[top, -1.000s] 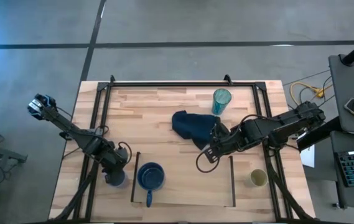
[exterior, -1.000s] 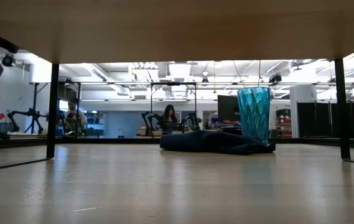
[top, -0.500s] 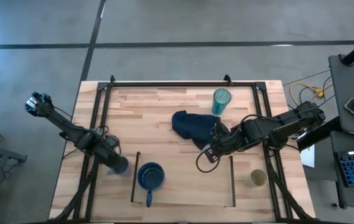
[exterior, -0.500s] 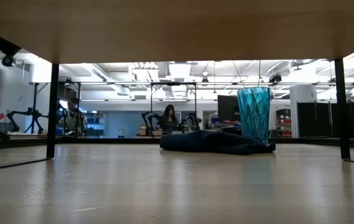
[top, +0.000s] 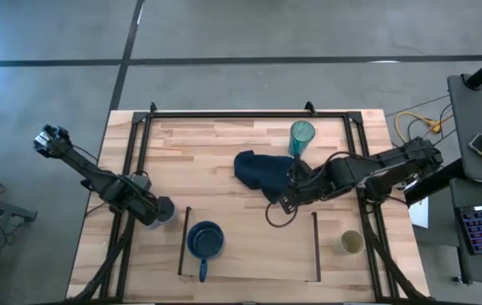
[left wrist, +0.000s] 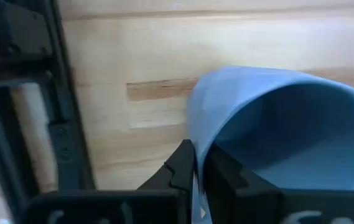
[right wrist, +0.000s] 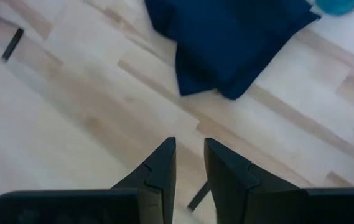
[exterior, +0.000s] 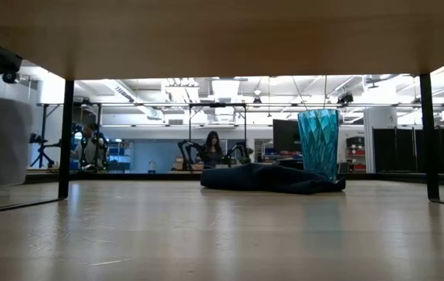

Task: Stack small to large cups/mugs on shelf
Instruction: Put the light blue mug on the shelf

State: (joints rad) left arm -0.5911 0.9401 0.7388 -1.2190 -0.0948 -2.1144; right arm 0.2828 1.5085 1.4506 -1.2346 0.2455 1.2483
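Your left gripper point(left wrist: 194, 167) is clamped on the wall of the small grey-blue cup point(top: 163, 208), off the table near its left edge.
Dark blue handled mug point(top: 205, 241) sits on the light-wood shelf board point(top: 257, 254), just right of the cup. Right gripper point(right wrist: 189, 163), fingers a narrow gap apart & holding nothing, hangs by the crumpled dark blue cloth point(top: 259, 172); teal translucent tumbler point(top: 301, 137) behind it, small beige cup point(top: 351, 243) at front right.
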